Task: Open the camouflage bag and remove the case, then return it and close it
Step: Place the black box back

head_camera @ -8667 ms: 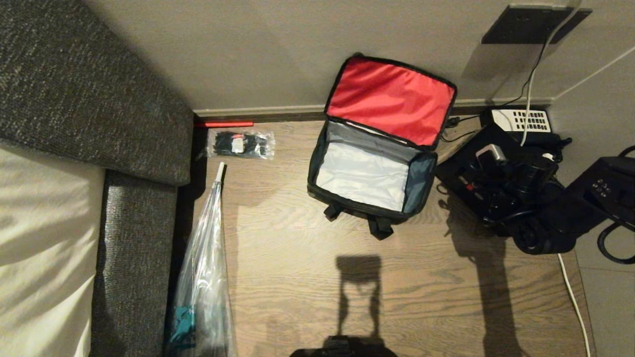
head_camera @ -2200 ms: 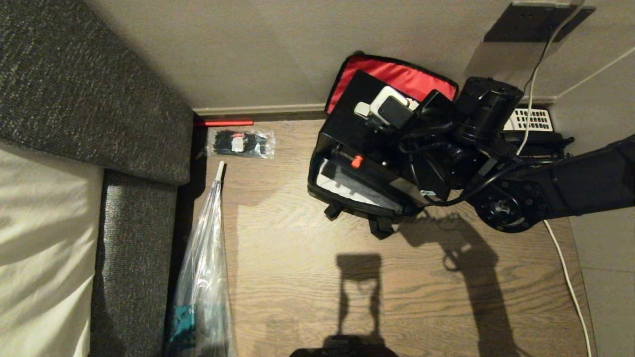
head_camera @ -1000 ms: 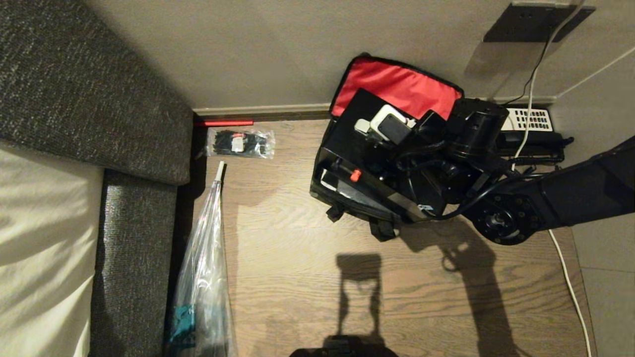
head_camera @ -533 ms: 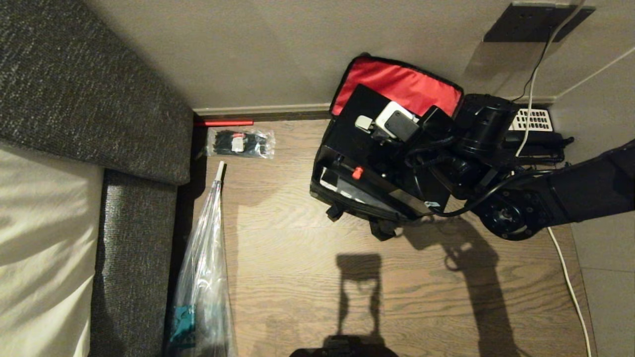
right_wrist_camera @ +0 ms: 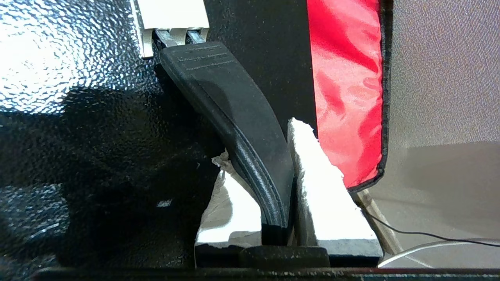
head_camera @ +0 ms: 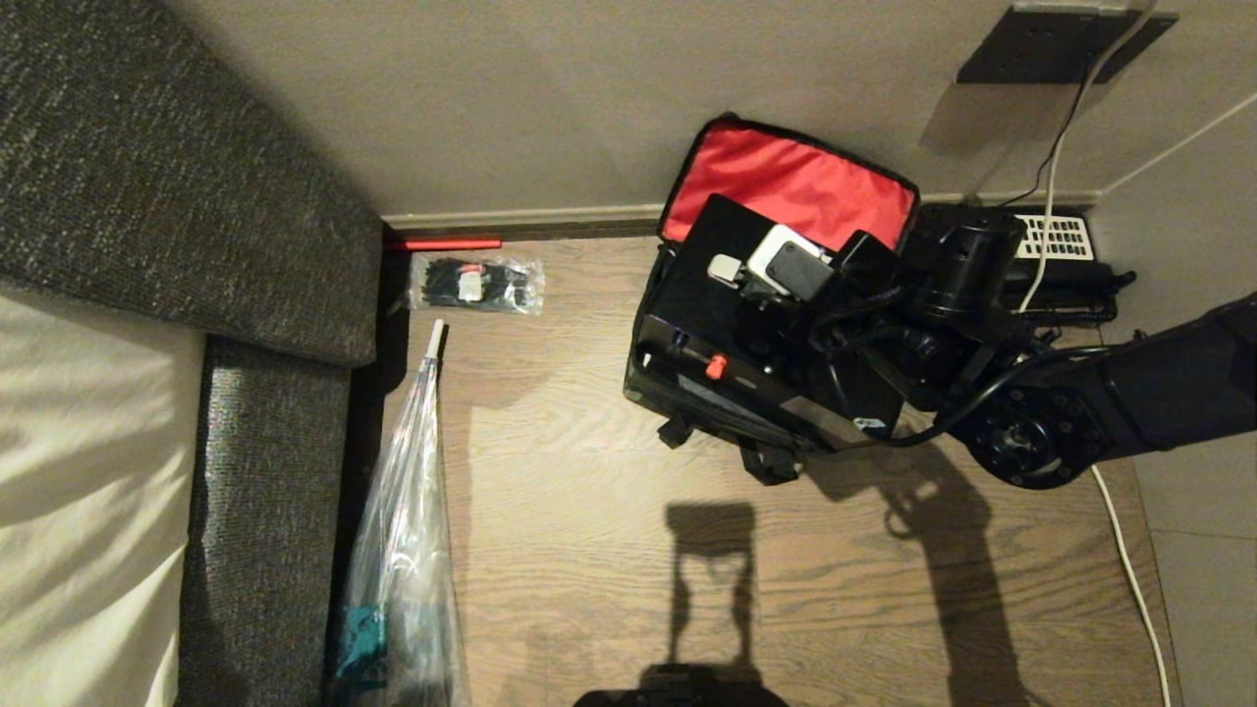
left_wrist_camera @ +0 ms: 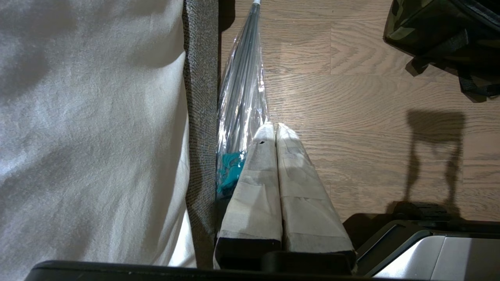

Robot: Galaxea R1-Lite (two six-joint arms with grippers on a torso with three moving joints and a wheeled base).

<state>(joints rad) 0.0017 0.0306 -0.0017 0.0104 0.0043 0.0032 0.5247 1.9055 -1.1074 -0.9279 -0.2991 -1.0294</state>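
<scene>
You have the bag [head_camera: 786, 177] lying open on the floor at one o'clock, red lid against the wall, the case [head_camera: 707, 295] tilted in its mouth, your right gripper [right_wrist_camera: 273, 164] clamped on the case's handle [right_wrist_camera: 234, 113], left gripper [left_wrist_camera: 275, 132] closed, parked.

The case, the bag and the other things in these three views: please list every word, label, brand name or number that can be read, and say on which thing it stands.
No text can be read in any view.
White sticker at the case's near corner: print too small to read.
Telephone keypad: key markings too small to read.
Label on the plastic packet: too small to read.
Camouflage bag: no lettering shows.
</scene>
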